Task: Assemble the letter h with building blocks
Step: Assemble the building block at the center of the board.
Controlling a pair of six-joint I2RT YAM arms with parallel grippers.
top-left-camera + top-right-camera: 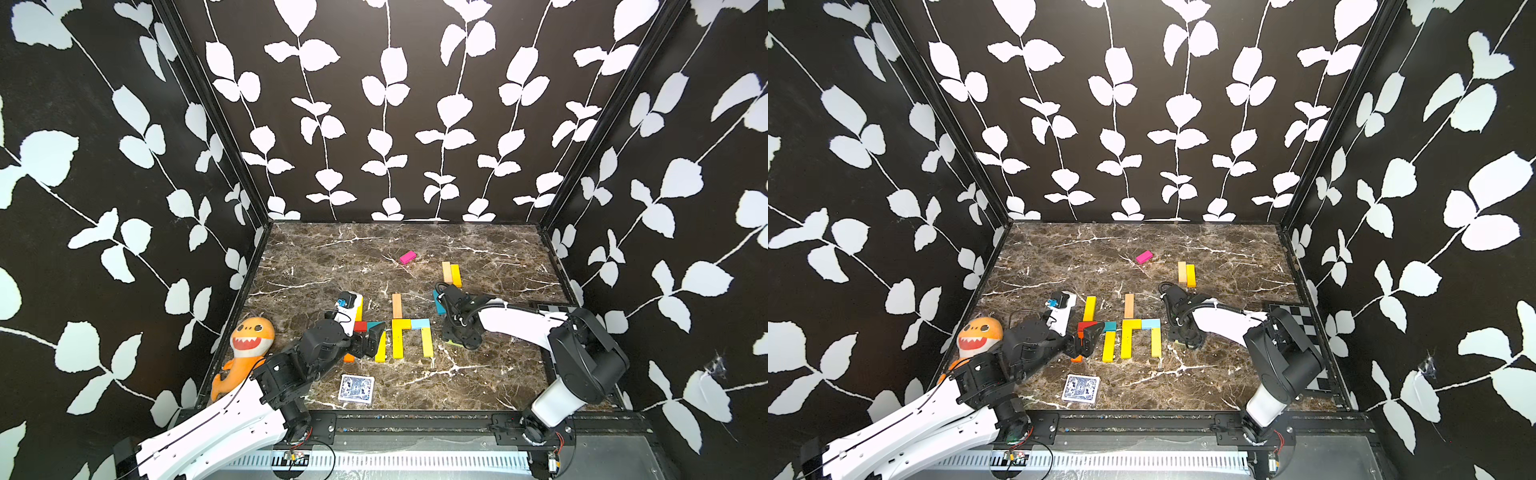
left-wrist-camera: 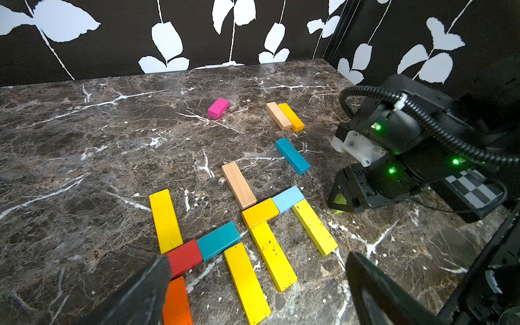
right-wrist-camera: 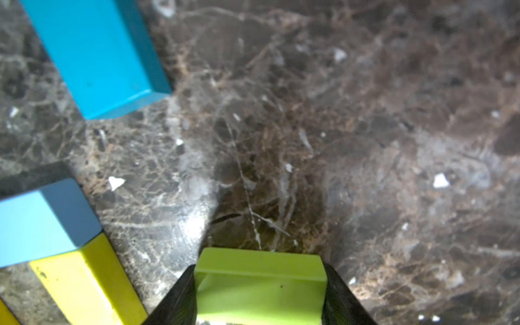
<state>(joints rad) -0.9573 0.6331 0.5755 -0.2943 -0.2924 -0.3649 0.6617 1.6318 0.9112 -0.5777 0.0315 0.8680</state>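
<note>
The building blocks lie flat on the marble table [image 1: 478, 374]. A tan block [image 1: 397, 305], yellow blocks [image 1: 397, 345] and a light blue block [image 1: 419, 323] form an h shape mid-table. Left of it lie a red block [image 2: 184, 257], a teal block [image 2: 218, 240], an orange block [image 2: 177, 302] and more yellow ones. My left gripper [image 1: 368, 338] [image 2: 259, 259] hangs open over these, holding nothing. My right gripper [image 1: 457, 340] [image 3: 260, 281] is low, just right of the h, jaws against both sides of a lime-green block [image 3: 260, 292] [image 2: 339, 201].
Farther back lie a pink block [image 1: 407, 257], a tan and yellow pair [image 1: 451, 273] and a teal block [image 2: 292, 156]. An orange shark plush [image 1: 245, 349] sits at the left wall, a blue card deck [image 1: 356, 388] near the front edge, a checkerboard [image 1: 1293, 320] at the right.
</note>
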